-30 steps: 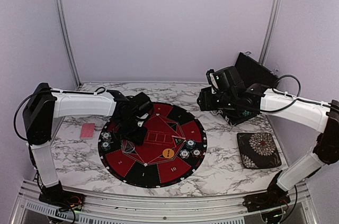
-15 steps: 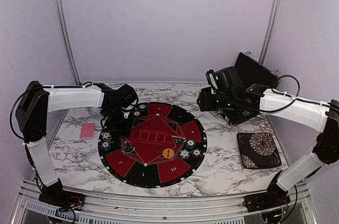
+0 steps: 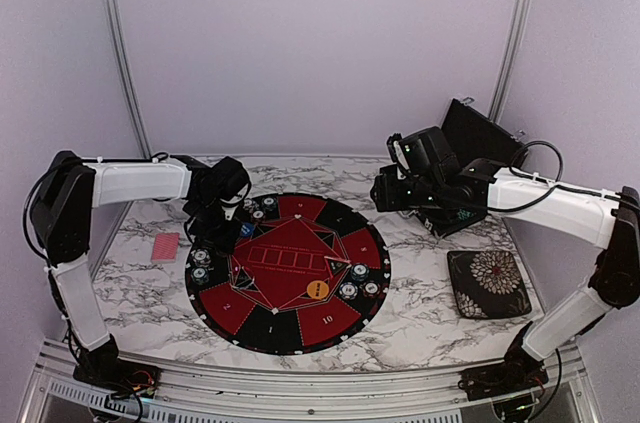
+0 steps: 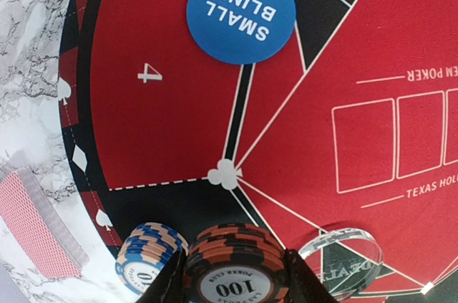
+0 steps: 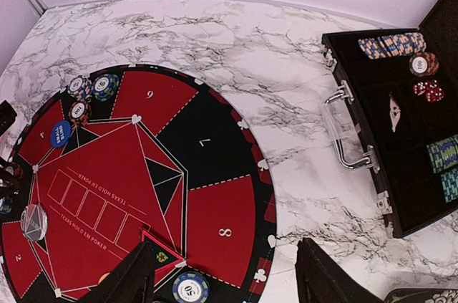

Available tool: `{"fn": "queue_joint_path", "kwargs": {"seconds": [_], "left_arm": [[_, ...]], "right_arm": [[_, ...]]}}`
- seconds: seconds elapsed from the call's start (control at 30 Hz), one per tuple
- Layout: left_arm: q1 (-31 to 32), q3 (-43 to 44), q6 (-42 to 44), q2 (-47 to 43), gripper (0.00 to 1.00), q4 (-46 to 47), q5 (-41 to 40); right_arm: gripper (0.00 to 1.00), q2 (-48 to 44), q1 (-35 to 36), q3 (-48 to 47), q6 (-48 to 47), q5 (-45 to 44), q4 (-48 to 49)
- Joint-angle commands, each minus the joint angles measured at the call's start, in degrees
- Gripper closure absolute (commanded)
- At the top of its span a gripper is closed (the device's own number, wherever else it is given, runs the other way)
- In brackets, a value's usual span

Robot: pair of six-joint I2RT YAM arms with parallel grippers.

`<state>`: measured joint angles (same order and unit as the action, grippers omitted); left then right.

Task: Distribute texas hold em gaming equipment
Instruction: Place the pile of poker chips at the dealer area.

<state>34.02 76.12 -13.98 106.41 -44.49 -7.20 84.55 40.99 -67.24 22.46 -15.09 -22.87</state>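
1. The left gripper (image 3: 225, 226) hung over the mat's (image 3: 300, 328) left edge, jaws parted, a chip stack between them.
2. In the left wrist view, a chip stack (image 4: 236, 271) marked 100 sat between the finger tips, a blue-striped stack (image 4: 147, 256) touching its left side, a clear disc (image 4: 342, 256) just right.
3. The blue button (image 4: 241, 2) lay flat near seat 4; the cards (image 4: 36, 224) lay on the marble off the mat's left.
4. The right gripper (image 5: 225, 274) hovered with fingers spread and empty between mat and case (image 5: 408, 127), which held more chips.
5. Judged: the left arm should lift straight, clear of both stacks, before reaching toward the cards.
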Motion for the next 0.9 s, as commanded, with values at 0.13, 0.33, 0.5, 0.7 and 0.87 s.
{"fn": "queue_joint_path", "kwargs": {"seconds": [0.13, 0.33, 0.5, 0.7, 0.87], "left_arm": [[-1.82, 2.28, 2.21, 3.01, 0.7, -0.64, -1.03], [-2.72, 2.5, 3.27, 4.04, 0.7, -0.1, -0.73], [-3.14, 2.83, 3.92, 4.85, 0.7, 0.29, -0.79], [-3.56, 3.7, 4.32, 5.99, 0.7, 0.73, -0.57], [-4.12, 3.6, 4.48, 6.42, 0.7, 1.12, -0.51]], "right_arm": [[0.35, 0.85, -0.32, -1.93, 0.31, 0.15, 0.36], [0.35, 0.9, -0.35, -1.84, 0.56, 0.15, 0.36], [0.35, 0.94, -0.35, -1.93, 0.68, 0.24, 0.3], [0.35, 0.98, -0.33, -2.0, 0.82, 0.33, 0.09], [0.35, 0.97, -0.34, -2.1, 0.79, 0.26, -0.07]]}}
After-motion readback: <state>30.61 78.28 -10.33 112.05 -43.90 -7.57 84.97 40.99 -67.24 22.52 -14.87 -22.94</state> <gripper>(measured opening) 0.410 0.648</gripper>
